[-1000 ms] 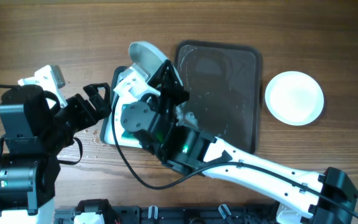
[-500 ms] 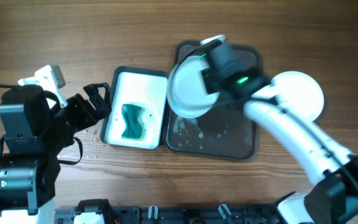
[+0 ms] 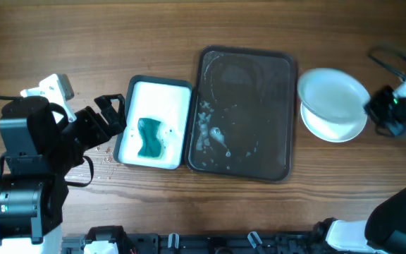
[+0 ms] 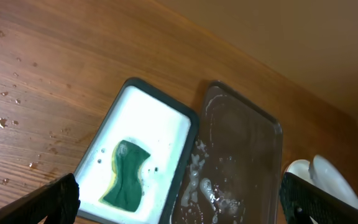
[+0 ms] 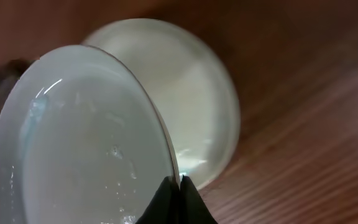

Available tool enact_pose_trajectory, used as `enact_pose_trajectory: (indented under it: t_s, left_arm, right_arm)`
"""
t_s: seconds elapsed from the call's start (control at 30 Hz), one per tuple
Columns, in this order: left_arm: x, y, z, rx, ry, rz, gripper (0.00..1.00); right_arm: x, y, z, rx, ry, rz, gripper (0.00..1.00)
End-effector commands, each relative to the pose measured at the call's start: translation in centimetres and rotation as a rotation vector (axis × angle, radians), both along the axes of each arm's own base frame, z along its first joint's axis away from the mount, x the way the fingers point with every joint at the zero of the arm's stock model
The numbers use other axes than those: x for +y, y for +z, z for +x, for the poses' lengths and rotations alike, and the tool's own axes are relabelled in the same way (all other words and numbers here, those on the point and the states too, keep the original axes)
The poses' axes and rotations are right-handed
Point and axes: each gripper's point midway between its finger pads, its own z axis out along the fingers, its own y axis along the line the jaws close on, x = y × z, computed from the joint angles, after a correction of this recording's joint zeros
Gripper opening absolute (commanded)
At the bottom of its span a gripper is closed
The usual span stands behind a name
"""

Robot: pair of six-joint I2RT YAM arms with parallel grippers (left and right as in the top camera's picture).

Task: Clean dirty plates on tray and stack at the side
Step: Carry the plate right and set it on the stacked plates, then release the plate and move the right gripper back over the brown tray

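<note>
My right gripper [image 5: 174, 186] is pinched tight on the near rim of a round, glossy white plate [image 5: 73, 143], which hangs tilted and beaded with water. I judge it slick as well as stiff and breakable. The thin rim is the only purchase, and a hold on one edge leaves the far side free to swing. Just beyond and below lies another plain white plate [image 5: 204, 99], flat on the bare brown wood-grain tabletop [image 5: 303, 143] at the side; whether that is one plate or two stacked I cannot tell. Setting mine down calls for a slow, level lowering, since glaze on wet glaze could chip or skate. Open wood lies around this spot. Farther off, the large dark rectangular tray [image 3: 259, 85] holds only suds and water, its low raised rim close beside the plates, so I should keep clear of it. Beyond it sits the white-lined tub [image 3: 171, 106] with the green sponge [image 3: 150, 137], and farthest away my left gripper [image 3: 110, 113] hangs just beside the tub with fingers spread wide, holding nothing
</note>
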Motion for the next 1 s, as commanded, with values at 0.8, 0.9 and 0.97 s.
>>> enact_pose_trajectory:
  t_s: [0.8, 0.9, 0.97]
  left_arm:
    - [0.3, 0.4, 0.1, -0.013, 0.008, 0.008, 1.00]
    - [0.3, 0.4, 0.1, -0.013, 0.008, 0.008, 1.00]
    - [0.3, 0.4, 0.1, -0.013, 0.008, 0.008, 1.00]
  right_arm:
    - [6.0, -2.1, -7.6, 0.269, 0.104, -0.149, 0.04]
    - [6.0, -4.8, -7.6, 0.264, 0.088, -0.147, 0.04]
    - [5.9, -6.6, -7.3, 0.252, 0.048, -0.142, 0.04]
